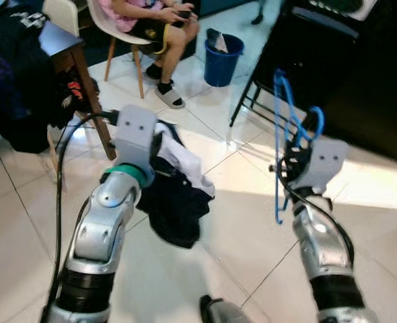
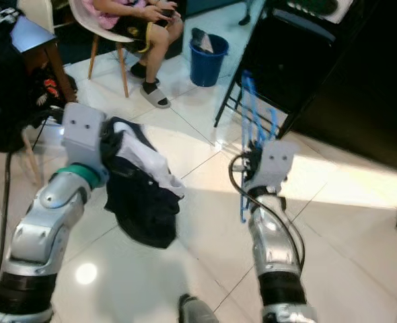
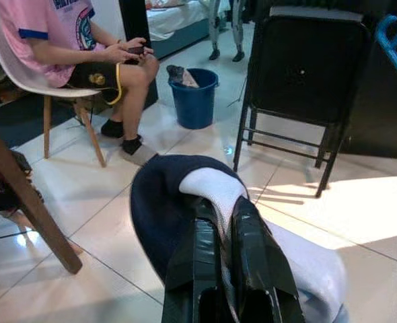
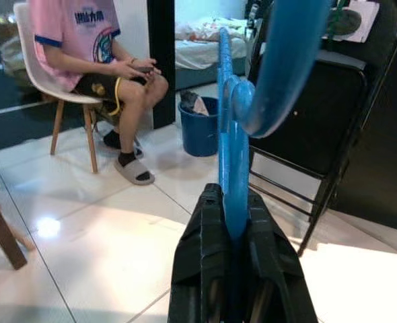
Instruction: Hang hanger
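The right claw [image 4: 233, 235] is clenched on the blue hanger [image 1: 284, 134], its two black fingers [image 4: 198, 242] pressed against either side of the hanger's flat stem. From that grip the hanger rises toward twelve o'clock in the head views, its hook [image 1: 317, 120] curling over just above the silver wrist housing, while one thin blue limb drops toward six o'clock beside the forearm. In the right wrist view the hook arches thick and close over the fingers.

The left claw [image 3: 225, 262] is closed on a bundle of clothing [image 1: 175, 195], dark navy cloth with white fabric folded into it; the white part sits pinched between the fingers and the rest hangs down below the wrist, above the tiled floor [image 1: 239, 222]. The bundle lies at nine o'clock from the hanger, well apart from it.

A black folding chair [image 3: 306, 74] stands at about twelve o'clock of the right claw, near the hanger's top. Farther off, at eleven o'clock, a person [image 1: 155, 27] in a pink shirt sits on a white chair [image 1: 101, 23] holding a phone, with a blue bucket [image 1: 222, 60] just beside them. A desk [image 1: 57, 40] draped with dark clothes stands at ten o'clock.
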You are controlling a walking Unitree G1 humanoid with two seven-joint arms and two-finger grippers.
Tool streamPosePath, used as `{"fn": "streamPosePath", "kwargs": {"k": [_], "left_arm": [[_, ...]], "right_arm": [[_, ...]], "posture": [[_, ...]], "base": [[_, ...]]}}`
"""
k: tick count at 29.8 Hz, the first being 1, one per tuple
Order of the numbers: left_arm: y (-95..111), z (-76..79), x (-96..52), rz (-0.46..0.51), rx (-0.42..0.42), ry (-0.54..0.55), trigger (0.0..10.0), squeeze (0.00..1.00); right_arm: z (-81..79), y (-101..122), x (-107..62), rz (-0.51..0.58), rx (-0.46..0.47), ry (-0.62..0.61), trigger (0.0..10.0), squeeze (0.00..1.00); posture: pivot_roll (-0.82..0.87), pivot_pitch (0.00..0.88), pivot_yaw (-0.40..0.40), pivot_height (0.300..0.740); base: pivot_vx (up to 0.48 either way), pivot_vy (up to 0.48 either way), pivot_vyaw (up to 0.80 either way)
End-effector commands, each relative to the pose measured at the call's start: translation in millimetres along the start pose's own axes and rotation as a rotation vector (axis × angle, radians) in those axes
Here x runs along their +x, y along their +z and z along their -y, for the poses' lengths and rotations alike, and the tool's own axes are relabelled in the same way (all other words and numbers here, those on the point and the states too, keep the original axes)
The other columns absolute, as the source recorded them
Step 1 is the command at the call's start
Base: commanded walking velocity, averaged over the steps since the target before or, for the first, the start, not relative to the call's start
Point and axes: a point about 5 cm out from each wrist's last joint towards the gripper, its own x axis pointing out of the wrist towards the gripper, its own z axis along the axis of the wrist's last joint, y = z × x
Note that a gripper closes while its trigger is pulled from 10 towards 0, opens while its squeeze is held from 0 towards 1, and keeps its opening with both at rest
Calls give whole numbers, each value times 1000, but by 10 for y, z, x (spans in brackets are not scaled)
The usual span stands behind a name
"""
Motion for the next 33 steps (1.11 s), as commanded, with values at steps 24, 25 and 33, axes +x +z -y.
{"fn": "streamPosePath", "kwargs": {"k": [24, 25, 33], "left_arm": [[-29, -33, -30, -1, 49, -8, 10000, 0], [-27, -34, -29, 0, 50, -7, 10000, 0], [-28, -38, -30, -2, 56, -4, 10000, 0]], "right_arm": [[-96, 39, 11, 27, -29, 65, 10000, 0], [-112, 40, 10, 29, -31, 77, 10000, 0], [-206, 70, 0, 44, -53, 164, 10000, 0]], "posture": [[3, 68, 13, 740], [4, 70, 12, 740], [3, 74, 14, 740]], "base": [[0, 0, -233], [0, 0, 0], [0, 0, 0]]}}
